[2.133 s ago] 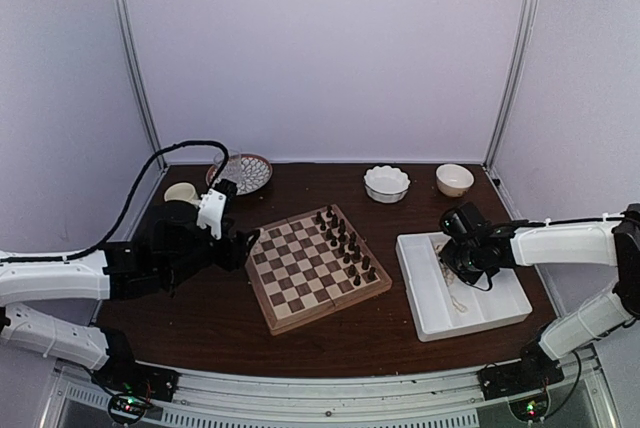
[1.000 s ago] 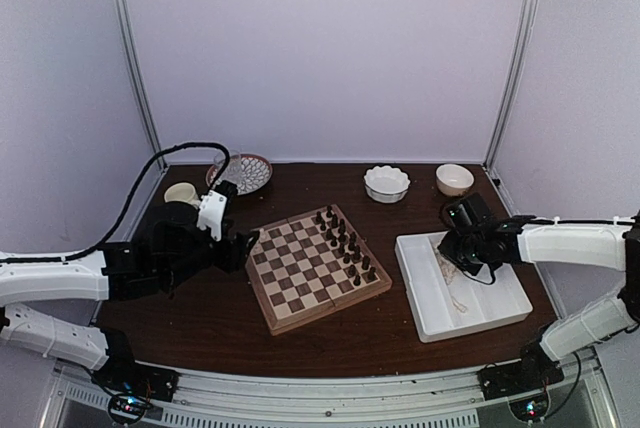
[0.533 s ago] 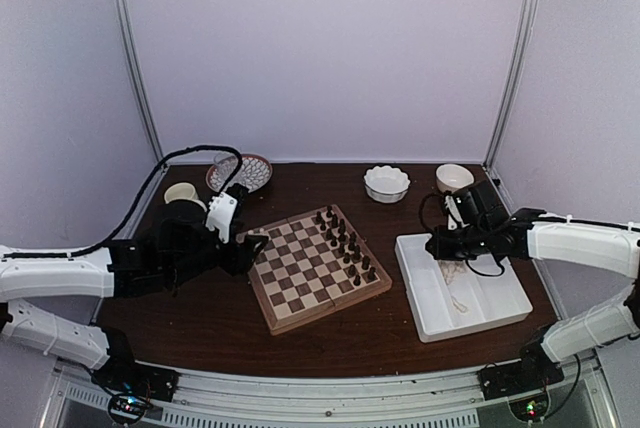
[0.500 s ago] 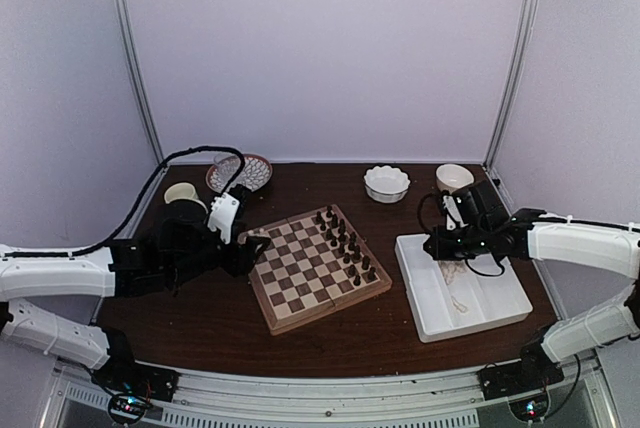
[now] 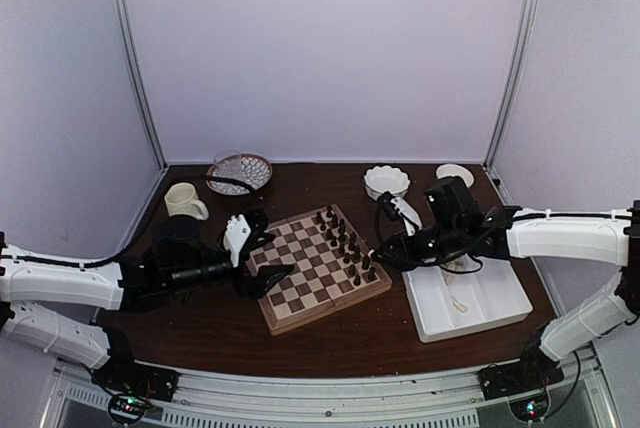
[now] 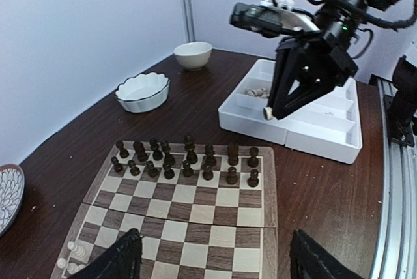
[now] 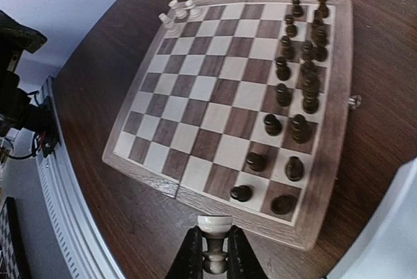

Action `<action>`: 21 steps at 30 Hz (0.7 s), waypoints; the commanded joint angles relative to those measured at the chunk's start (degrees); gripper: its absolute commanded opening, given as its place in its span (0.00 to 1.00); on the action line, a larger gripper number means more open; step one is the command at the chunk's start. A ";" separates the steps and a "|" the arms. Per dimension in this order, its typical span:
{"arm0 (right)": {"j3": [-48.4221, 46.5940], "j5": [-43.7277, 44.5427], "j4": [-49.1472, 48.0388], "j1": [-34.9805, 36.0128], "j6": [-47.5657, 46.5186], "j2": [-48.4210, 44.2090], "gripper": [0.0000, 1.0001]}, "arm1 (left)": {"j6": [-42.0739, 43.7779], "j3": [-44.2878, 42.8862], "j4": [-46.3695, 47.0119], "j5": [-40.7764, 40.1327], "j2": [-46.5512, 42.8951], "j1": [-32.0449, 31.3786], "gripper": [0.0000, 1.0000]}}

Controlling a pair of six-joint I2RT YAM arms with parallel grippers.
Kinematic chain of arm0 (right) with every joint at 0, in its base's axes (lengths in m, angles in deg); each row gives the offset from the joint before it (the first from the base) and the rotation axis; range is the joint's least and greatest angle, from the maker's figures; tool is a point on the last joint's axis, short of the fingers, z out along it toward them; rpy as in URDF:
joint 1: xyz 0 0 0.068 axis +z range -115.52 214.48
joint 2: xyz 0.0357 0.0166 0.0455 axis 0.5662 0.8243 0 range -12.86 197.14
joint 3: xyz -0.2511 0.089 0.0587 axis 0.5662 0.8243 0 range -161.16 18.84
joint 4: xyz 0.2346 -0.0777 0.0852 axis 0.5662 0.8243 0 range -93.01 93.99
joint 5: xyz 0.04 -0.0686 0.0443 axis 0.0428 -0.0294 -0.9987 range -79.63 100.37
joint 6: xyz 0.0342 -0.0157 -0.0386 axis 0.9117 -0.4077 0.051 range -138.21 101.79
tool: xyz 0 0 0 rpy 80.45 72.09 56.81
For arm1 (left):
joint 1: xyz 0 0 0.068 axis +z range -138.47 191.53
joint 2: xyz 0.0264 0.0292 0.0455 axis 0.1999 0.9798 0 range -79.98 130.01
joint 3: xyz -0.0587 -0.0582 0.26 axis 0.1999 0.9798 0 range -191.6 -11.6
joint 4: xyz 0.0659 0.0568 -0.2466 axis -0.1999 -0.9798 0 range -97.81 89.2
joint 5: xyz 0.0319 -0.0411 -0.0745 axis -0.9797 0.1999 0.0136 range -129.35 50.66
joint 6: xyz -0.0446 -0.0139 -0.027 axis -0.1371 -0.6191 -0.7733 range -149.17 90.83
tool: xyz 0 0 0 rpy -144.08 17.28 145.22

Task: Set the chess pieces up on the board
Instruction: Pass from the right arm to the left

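- cream-white chess piece [image 7: 214, 227]: pinched at a tilt by its upper part btwn the fingers of the right gripper [image 7: 214, 258]. It hangs in the air just outside the edge of the square wooden chessboard w/ light and dark checks [image 7: 215, 106], at the dark-piece end. The grip by the upper part is prob. so it can go straight down onto a square. Which piece it is, can't tell.
- three more small cream-white pieces [image 7: 176, 10]: bunched at a corner of the opposite end, not yet spread along a row.
- tiny dark brown pieces [image 7: 300, 128]: fill two rows on the side nearest the white rectangular tray [image 5: 495, 300], so I'd say the cream side is the job left.
- The tray sits right beside the board, which makes a short carry for the right arm.
- left gripper [image 6: 215, 253]: well above the cream end, jaws wide apart, nothing in them. Still moving, prob. to tend that cluster w/o crossing the other arm.
- Risk: the piece is v. small vs. its square, so it's likely to tip if let go high.
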 commanded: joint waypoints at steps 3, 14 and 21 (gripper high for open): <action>-5.00 -11.53 -7.86 1.97 -2.15 6.76 0.09 | 13.73 8.82 25.79 4.35 2.64 -1.30 0.79; -4.35 -17.88 -18.48 9.91 -2.12 12.34 0.12 | 27.39 4.99 20.65 13.03 12.05 -5.58 0.76; -3.61 -21.05 -21.19 12.89 -2.21 12.46 0.13 | 29.42 3.35 19.19 11.95 14.27 -7.41 0.71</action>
